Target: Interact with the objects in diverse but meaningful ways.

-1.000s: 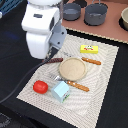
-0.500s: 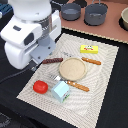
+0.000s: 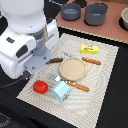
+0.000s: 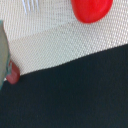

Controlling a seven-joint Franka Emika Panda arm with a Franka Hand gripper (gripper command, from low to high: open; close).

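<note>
Gripper state cannot be told, fingers hidden behind the white arm (image 3: 27,37). Red ball (image 3: 40,87) is seen on the woven mat (image 3: 107,75), blue carton (image 3: 61,91) just beside it; yellow block (image 3: 89,49) and brown stick (image 3: 54,60) flank the round plate (image 3: 73,68)

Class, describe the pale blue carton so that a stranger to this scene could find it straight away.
Start at the woven placemat with the round tan plate in its middle. On the exterior view's near edge, below the plate, stands the pale blue carton, beside the red ball. It is the only boxy, light blue item.
</note>
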